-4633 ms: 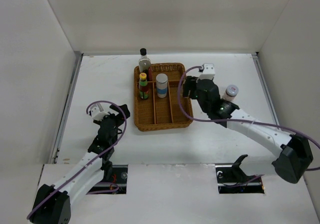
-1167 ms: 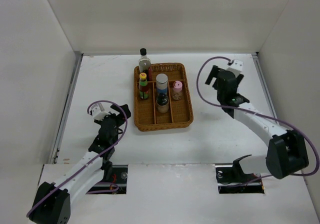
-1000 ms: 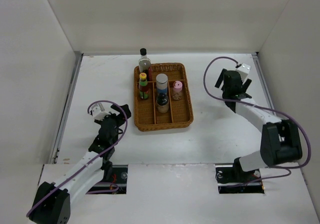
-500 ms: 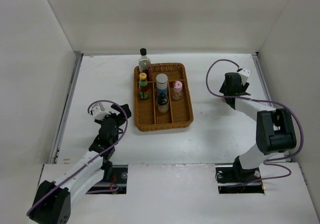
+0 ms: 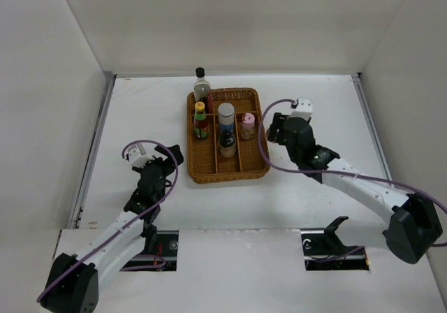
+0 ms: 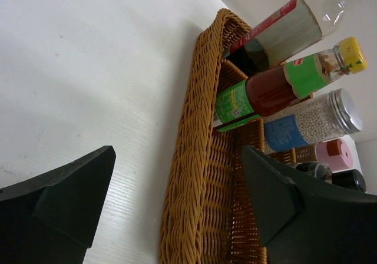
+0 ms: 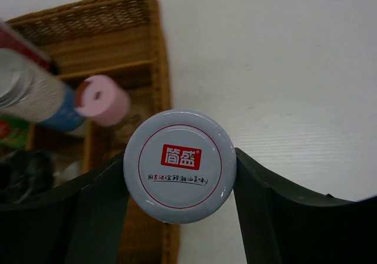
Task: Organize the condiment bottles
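Clamping the round lavender-lidded jar (image 7: 179,167) from both sides, the right arm's fingers (image 5: 274,128) hold it at the 3 o'clock rim of the brown wicker divided tray (image 5: 248,163). The left arm's fingers (image 5: 169,156) gape wide, empty, at its 8 o'clock side above the white bench (image 5: 140,110).

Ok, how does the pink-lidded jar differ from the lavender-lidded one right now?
The pink-lidded jar stands free in the wicker tray; the lavender-lidded jar is gripped in the right tool at the tray's right rim. The pink lid has a dark red mark on top, the lavender lid carries a red logo. Both lids are round.
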You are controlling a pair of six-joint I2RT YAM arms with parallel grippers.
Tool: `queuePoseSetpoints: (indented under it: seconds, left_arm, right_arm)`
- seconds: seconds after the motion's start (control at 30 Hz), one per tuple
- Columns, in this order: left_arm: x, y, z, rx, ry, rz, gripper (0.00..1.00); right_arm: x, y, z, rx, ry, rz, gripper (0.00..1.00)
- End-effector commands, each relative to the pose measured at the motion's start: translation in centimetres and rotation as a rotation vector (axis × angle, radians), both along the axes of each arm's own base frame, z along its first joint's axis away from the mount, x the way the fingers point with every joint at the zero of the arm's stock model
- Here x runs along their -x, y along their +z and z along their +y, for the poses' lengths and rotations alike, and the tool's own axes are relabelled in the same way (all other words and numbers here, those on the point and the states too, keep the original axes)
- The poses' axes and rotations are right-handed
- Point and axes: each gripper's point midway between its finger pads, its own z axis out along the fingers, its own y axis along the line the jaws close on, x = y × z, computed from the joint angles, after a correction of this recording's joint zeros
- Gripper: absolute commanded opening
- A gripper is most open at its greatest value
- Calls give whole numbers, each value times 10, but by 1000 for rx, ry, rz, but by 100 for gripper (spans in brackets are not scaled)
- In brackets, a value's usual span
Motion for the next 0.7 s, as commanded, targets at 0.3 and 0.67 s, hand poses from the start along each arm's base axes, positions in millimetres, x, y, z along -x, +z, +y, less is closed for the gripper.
queuePoseSetpoints:
  seconds: [0.3,0.67]
  left_arm:
    - [-6,1,-7,15,-40,7,95]
    - [-7,-10,1,-8,-14,63,100]
  right_arm:
    - [-3,5,124,-25,229,-36,61]
    - [0,-19,132,8,209,-5,97]
